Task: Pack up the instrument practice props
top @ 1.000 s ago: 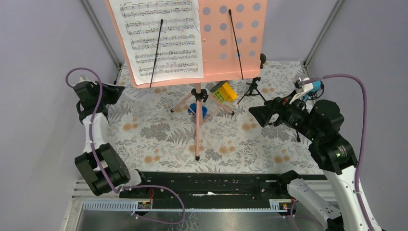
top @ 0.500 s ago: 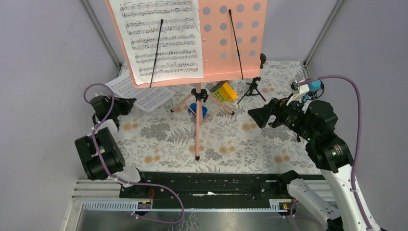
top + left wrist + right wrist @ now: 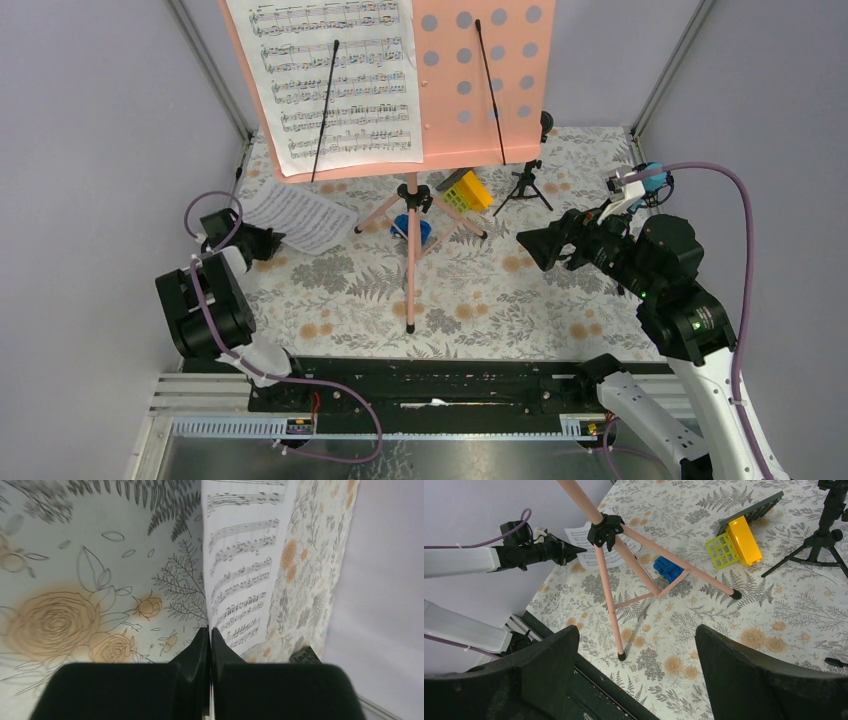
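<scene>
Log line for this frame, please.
left pincer: shut on loose sheet-music page | right pincer: open, holding nothing | music stand: upright, mounted page on it

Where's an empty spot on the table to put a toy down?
Bare cloth lies between the loose page and the stand's front leg, and right of that leg. Crowded farther back: blue car, yellow block, microphone tripod.

Plain pale grey walls (image 3: 90, 120) enclose the bench (image 3: 500, 300), covered in a grey-fern, orange-flower print. Slim metal posts (image 3: 210, 70) stand at its far corners.
</scene>
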Robot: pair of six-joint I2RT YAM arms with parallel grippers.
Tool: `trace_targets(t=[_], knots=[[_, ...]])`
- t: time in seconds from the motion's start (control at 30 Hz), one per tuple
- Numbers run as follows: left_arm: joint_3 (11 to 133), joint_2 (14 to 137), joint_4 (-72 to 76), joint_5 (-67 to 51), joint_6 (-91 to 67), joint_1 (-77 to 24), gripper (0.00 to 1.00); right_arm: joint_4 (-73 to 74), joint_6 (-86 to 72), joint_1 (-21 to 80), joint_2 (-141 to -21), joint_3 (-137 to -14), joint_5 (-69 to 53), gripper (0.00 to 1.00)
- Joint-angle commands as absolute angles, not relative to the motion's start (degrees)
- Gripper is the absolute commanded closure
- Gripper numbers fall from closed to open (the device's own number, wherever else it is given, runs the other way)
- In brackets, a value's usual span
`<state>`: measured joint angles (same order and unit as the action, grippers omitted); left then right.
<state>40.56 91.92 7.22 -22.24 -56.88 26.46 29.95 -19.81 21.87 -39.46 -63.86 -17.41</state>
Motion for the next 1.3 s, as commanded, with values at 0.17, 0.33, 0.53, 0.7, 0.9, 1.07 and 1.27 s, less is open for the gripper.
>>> trace_targets(t=[0.17,0.33,0.53,0.7,0.9,1.07,1.27], knots=[[49.04,86.28,-5.51,-10.16,-50.18,26.68,0.56,29.27,-20.00,22.28,-38.80,-63.33,-16.68,0.06],[50.56,84.53,-10.00,-8.36,-49.37,26.68,0.20,30.58,-19.36,22.32,-38.46,-64.16,-15.97,0.06],[54.36,75.32,-16.05,-5.12,-47.02,26.79,0.10,32.36,-17.74,22.32,-37.90,-65.16,-14.15,0.04],[59.23,65.57,-23.09,-4.99,-38.29,26.76,0.09,33.21,-16.25,22.30,-37.27,-66.12,-13.30,0.02],[61.79,54.27,-29.15,-8.18,-31.17,17.75,0.09,33.47,-15.06,22.29,-36.97,-67.32,-12.82,0.00],[68.14,45.31,-35.12,-6.90,-26.90,9.05,0.11,34.71,-14.41,22.32,-37.38,-68.20,-11.80,0.00],[84.98,40.03,-51.76,5.38,-26.81,6.93,0.10,34.76,-14.67,22.29,-36.84,-67.42,-11.59,0.00]])
